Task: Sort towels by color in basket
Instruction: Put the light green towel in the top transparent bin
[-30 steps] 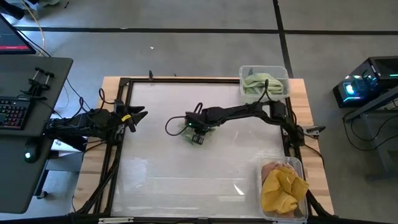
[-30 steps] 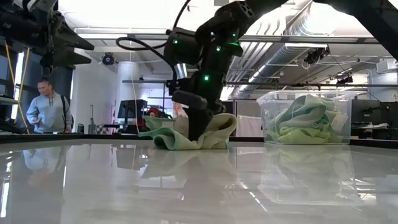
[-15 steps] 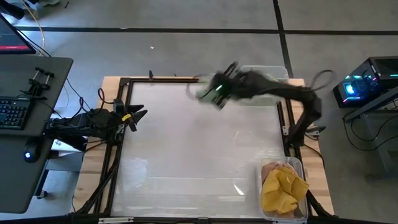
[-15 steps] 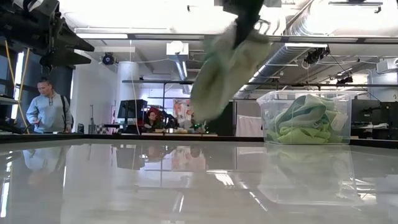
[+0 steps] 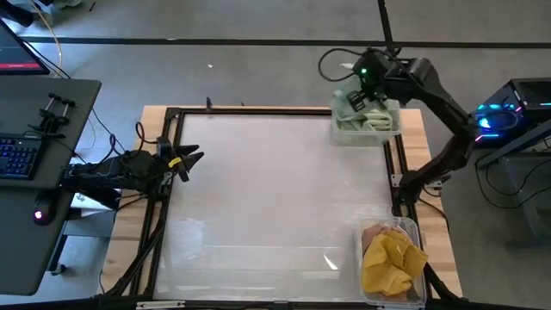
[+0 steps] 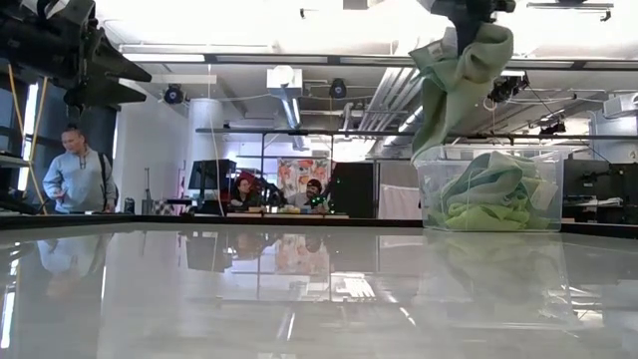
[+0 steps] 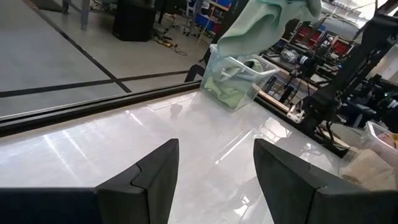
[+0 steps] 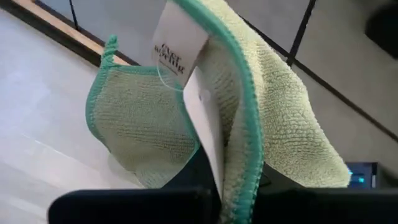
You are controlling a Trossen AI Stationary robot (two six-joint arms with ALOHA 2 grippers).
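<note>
broad bare table [image 5: 275,198]; bins only at far-right [image 5: 337,129] and near-right [image 5: 413,231] corners

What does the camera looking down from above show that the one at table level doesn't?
Only the high view shows the bin of yellow and peach towels. Only the low view shows people in the room. Both show the pale green towel hanging from the right gripper above the clear bin of green towels.
</note>
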